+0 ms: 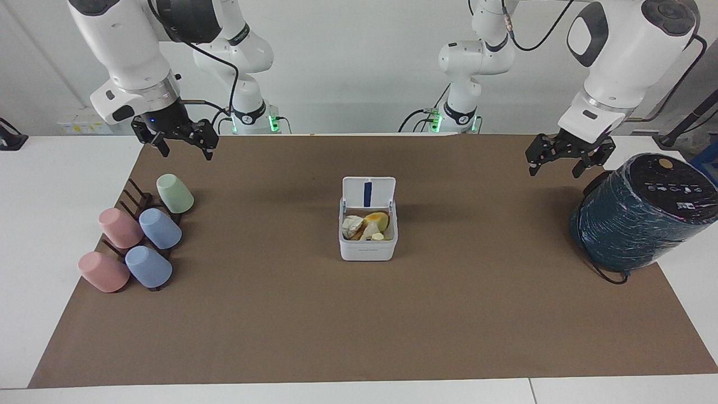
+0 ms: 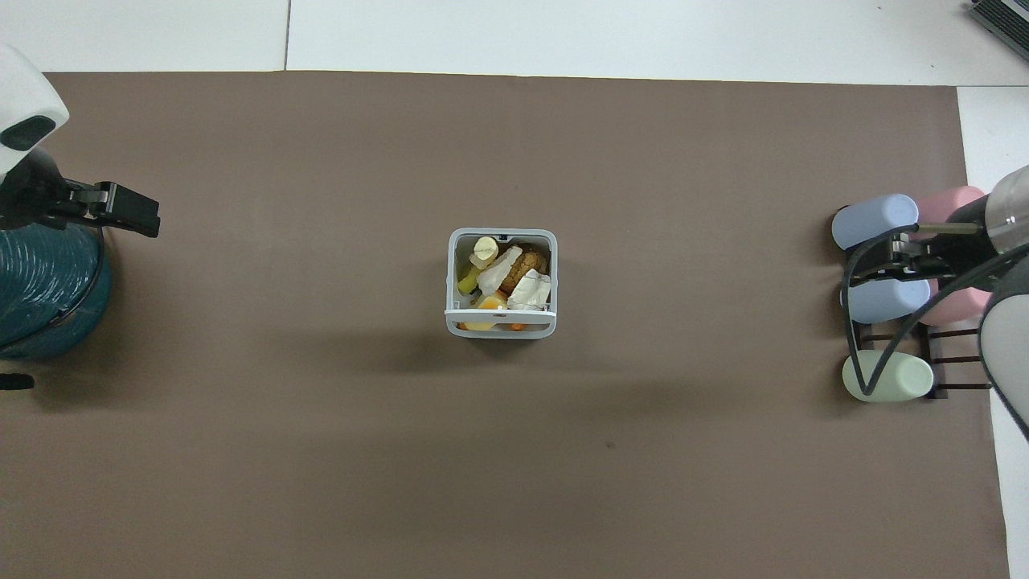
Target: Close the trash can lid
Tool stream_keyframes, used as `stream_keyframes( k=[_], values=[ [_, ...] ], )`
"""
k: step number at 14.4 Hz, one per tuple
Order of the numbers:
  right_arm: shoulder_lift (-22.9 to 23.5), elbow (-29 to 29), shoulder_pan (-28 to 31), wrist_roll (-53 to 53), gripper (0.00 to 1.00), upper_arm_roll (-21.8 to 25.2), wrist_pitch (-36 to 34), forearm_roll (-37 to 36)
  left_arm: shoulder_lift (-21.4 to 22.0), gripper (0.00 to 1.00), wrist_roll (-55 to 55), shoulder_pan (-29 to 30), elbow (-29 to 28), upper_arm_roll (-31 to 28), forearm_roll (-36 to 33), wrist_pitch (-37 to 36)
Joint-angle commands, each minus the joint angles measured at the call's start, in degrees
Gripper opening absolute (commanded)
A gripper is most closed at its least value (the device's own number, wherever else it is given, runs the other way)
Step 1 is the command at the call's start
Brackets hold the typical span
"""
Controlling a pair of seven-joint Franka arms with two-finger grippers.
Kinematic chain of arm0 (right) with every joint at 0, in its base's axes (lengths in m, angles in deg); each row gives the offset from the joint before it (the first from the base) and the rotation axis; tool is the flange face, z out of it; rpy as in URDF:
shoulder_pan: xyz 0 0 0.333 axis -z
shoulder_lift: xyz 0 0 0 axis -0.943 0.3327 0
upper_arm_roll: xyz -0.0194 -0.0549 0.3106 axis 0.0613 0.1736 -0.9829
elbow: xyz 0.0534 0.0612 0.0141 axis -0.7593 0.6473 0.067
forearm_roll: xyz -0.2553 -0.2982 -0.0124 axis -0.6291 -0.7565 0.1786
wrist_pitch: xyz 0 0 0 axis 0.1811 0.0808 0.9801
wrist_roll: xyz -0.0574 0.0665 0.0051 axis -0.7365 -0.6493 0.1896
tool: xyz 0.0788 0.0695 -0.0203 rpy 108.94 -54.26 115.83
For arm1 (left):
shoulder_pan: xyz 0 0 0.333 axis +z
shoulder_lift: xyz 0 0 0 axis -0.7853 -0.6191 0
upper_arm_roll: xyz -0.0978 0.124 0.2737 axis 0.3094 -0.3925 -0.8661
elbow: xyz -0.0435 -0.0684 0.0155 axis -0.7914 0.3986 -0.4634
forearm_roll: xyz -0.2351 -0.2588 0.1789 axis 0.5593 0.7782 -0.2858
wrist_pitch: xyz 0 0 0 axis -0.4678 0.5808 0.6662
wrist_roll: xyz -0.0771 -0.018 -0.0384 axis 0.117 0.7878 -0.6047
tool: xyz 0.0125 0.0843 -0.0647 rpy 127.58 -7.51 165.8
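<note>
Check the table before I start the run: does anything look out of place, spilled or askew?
Nothing is spilled. The trash can sits square mid-mat with its lid standing open and scraps inside. The cups lie tilted on their rack, apparently by design. The left gripper and right gripper wait apart.

A brown mat [image 1: 291, 314] covers the white table [image 1: 50, 224]. Five pastel plastic cups [image 1: 160, 227], pink, blue and green, lie on a dark, seemingly wooden rack [image 1: 136, 197]. A large dark teal cylinder [image 1: 634, 224] stands at the left arm's end.
</note>
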Motion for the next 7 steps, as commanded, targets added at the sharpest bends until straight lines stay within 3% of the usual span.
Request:
stream_keyframes(
  k=[1,7],
  values=[
    [-1.3,1.4,0.5,1.5,1.00,-0.1,0.4,0.9,2.0,1.00,-5.7,0.2,-2.7,-0.3,-1.4,1.5],
    [-1.3,1.4,0.5,1.4,1.00,-0.1,0.4,0.9,3.2,1.00,-6.7,-0.3,-5.0,-0.3,-1.2,1.5]
  ],
)
